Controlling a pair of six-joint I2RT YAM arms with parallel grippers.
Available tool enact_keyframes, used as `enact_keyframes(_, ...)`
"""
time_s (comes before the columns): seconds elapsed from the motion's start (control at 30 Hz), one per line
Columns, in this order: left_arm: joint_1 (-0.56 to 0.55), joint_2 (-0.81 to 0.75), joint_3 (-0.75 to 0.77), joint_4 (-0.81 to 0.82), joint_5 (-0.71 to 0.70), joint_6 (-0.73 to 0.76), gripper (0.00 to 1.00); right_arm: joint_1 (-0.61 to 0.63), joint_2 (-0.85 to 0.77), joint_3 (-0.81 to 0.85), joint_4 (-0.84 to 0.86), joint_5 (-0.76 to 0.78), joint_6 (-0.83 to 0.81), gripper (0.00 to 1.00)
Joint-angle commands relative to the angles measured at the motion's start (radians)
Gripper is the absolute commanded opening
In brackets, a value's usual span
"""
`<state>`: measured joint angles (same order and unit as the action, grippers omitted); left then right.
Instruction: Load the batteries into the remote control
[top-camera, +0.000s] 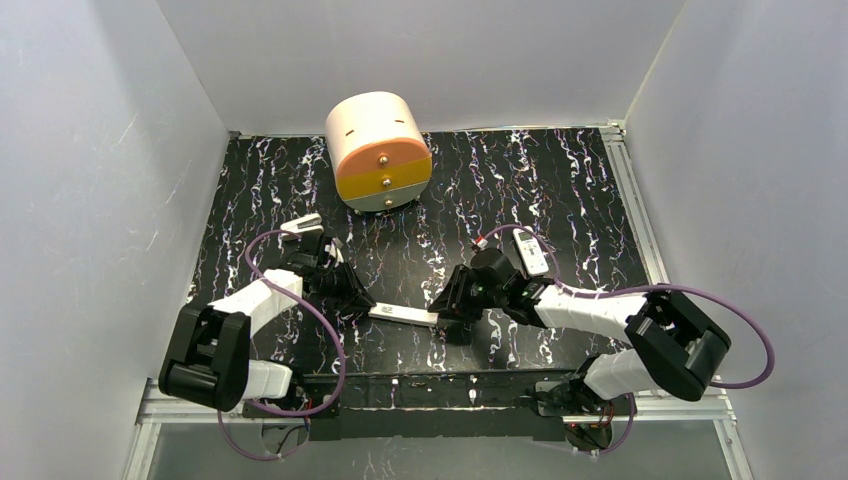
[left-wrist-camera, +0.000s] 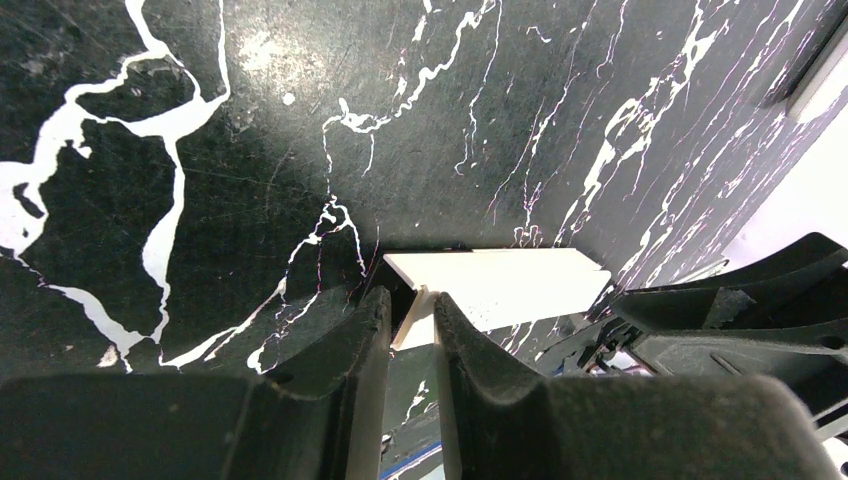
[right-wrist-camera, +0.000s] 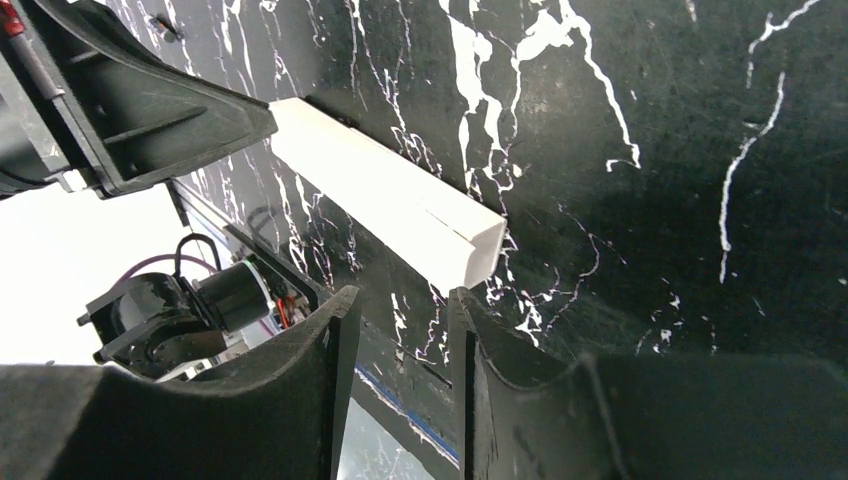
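A long narrow white bar (top-camera: 405, 316) lies on the black marbled table (top-camera: 560, 180) between my two grippers. My left gripper (top-camera: 362, 302) is shut on a thin edge at the bar's left end (left-wrist-camera: 500, 285), which shows pinched between the fingertips in the left wrist view. My right gripper (right-wrist-camera: 400, 300) stands open just short of the bar's other end (right-wrist-camera: 390, 195), with nothing between its fingers. The remote control lies behind my right gripper, and the batteries are out of view.
A rounded white drawer unit (top-camera: 378, 150) with orange, yellow and grey drawer fronts stands at the back of the table. White walls close in both sides. The table's front edge (top-camera: 420, 380) runs just in front of the grippers.
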<state>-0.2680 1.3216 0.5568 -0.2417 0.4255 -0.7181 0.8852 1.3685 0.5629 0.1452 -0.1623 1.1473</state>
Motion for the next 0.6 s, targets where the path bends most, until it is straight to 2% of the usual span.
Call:
enact_keyframes(0.0, -0.017, 0.058, -0.047, -0.122, -0.129, 0.038, 0.19, -0.004, -0.021, 0.008, -0.062, 0.009, -0.027, 0.46)
enact_keyframes(0.13, -0.018, 0.059, -0.046, -0.122, -0.125, 0.039, 0.19, -0.004, 0.005, 0.022, -0.08, 0.02, -0.058, 0.45)
enact_keyframes(0.37, -0.018, 0.057, -0.047, -0.123, -0.123, 0.039, 0.19, -0.004, 0.049, 0.057, -0.104, 0.048, -0.103, 0.3)
enact_keyframes(0.57, -0.019, 0.059, -0.047, -0.123, -0.123, 0.039, 0.19, -0.004, 0.077, 0.052, -0.09, 0.043, -0.109, 0.27)
